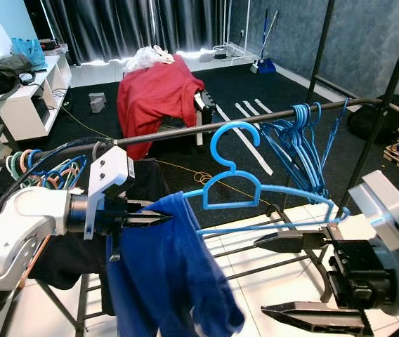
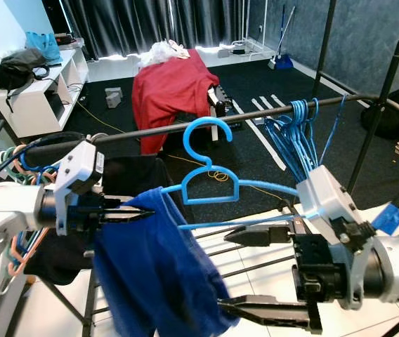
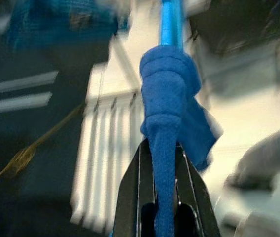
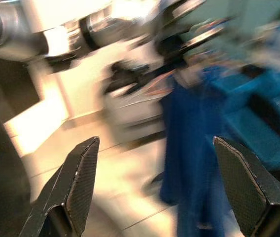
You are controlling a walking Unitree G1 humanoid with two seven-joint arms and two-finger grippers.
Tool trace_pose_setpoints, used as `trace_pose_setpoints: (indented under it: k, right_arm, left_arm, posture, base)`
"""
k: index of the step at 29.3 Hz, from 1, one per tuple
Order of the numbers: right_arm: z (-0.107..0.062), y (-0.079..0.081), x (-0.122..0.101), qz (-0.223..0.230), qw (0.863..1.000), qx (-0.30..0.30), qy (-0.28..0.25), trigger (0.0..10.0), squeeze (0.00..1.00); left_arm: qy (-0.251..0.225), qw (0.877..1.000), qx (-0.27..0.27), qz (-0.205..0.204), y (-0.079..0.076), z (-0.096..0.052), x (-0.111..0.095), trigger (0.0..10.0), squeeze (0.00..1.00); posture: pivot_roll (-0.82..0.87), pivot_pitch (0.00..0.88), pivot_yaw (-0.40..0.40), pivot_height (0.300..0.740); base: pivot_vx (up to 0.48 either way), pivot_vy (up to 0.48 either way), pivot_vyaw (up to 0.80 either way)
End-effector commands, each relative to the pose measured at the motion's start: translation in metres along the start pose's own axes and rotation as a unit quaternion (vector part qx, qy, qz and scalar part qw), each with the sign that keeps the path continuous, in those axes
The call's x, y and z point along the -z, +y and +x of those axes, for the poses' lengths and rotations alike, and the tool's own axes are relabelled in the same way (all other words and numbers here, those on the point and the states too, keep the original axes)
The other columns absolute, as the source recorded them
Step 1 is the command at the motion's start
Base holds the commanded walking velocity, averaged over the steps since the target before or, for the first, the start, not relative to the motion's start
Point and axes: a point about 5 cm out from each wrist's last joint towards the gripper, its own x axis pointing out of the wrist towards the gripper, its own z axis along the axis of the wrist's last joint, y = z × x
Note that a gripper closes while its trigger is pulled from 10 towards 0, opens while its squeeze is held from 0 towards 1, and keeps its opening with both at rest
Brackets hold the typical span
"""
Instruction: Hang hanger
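A light blue hanger [image 1: 232, 184] carries a dark blue garment [image 1: 175, 274] draped over its left end. Its hook [image 1: 233, 133] lies across the black rail [image 1: 178, 133]; I cannot tell whether it rests on the rail. My left gripper [image 1: 159, 220] is shut on the blue garment [image 3: 165, 148] where it wraps the hanger bar [image 3: 171, 19]. My right gripper [image 2: 259, 274] stands open to the right of the garment, its upper finger just under the hanger's lower bar. In the right wrist view the open right gripper [image 4: 156, 141] faces the hanging garment [image 4: 194, 143].
Several blue hangers [image 1: 301, 140] hang bunched on the rail's right part. Coloured hangers [image 1: 38, 168] and a dark garment [image 1: 143, 179] hang at the left. Rack posts [image 1: 390, 98] rise on the right. Behind stand a red-draped piece of furniture [image 1: 154, 95] and a white shelf [image 1: 27, 105].
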Motion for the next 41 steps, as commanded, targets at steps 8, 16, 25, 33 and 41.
trace_pose_setpoints:
  k: [8,16,25,33,41]
  right_arm:
    - [-0.065,-0.019,-0.06,-0.093,0.985,0.111,-0.095,10.0,0.0]
    - [-0.061,-0.008,0.004,0.006,0.995,0.067,0.067,10.0,0.0]
    - [-0.051,-0.009,0.007,0.018,0.998,0.051,0.029,10.0,0.0]
    - [-0.029,-0.012,0.011,0.017,1.0,0.017,0.014,10.0,0.0]
    - [-0.005,-0.017,0.014,-0.004,1.0,-0.014,0.001,10.0,0.0]
  left_arm:
    - [0.075,0.988,0.065,0.12,-0.001,0.007,-0.009,0.0,0.0]
    - [-0.002,0.982,0.106,0.158,0.0,0.014,-0.046,0.0,0.0]
    - [-0.077,0.97,0.161,0.167,-0.01,0.023,-0.074,0.0,0.0]
    - [-0.109,0.959,0.196,0.173,-0.021,0.037,-0.083,3.7,0.0]
    - [-0.122,0.953,0.21,0.182,-0.025,0.045,-0.089,10.0,0.0]
  posture:
    - [-0.15,0.0,0.043,0.74]
    - [-0.15,0.0,0.046,0.74]
    - [-0.15,0.0,0.052,0.74]
    - [-0.16,0.0,0.052,0.74]
    - [-0.16,0.0,0.053,0.74]
  base:
    - [0.0,0.0,0.0]
    - [0.0,0.0,0.0]
    - [0.0,0.0,0.0]
    - [0.0,0.0,0.0]
    - [0.0,0.0,0.0]
